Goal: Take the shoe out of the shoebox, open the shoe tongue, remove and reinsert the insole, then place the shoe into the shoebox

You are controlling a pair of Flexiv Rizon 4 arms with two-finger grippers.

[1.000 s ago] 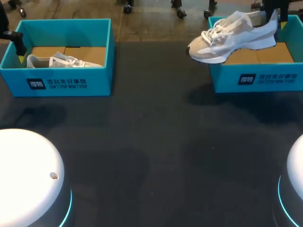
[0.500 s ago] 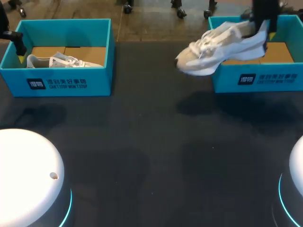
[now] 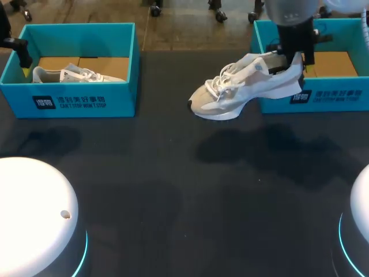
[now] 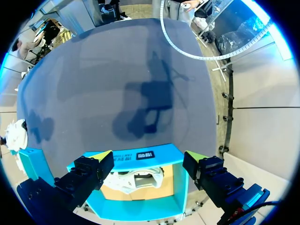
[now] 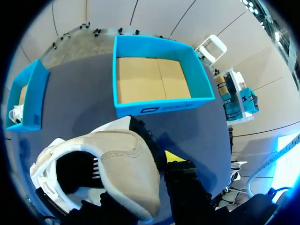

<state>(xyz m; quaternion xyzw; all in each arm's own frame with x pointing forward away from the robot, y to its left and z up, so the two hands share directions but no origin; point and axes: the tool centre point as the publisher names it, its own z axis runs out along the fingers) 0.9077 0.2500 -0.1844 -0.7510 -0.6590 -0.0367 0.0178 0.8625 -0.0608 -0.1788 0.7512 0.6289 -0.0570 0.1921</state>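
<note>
A white and beige shoe (image 3: 242,86) hangs in the air over the table, just left of the right blue shoebox (image 3: 340,97), toe pointing left and slightly down. My right gripper (image 3: 291,62) is shut on its heel collar; in the right wrist view the heel (image 5: 126,168) fills the space by the one yellow fingertip (image 5: 173,157) that shows. That shoebox (image 5: 159,105) holds only its cardboard floor. My left gripper (image 4: 147,159) stands open above the left blue shoebox (image 4: 173,152), over a second white shoe (image 4: 136,180) lying inside. In the head view this gripper (image 3: 23,57) is at that box's left end.
The left shoebox (image 3: 86,101) stands at the table's back left with its shoe (image 3: 75,75) inside. Two white round arm bases (image 3: 34,219) sit at the near corners. The dark table surface (image 3: 184,190) stretches between the boxes and the bases.
My right arm has carried the shoe leftward and down, out from above the right shoebox to over the table. The left arm has not moved.
</note>
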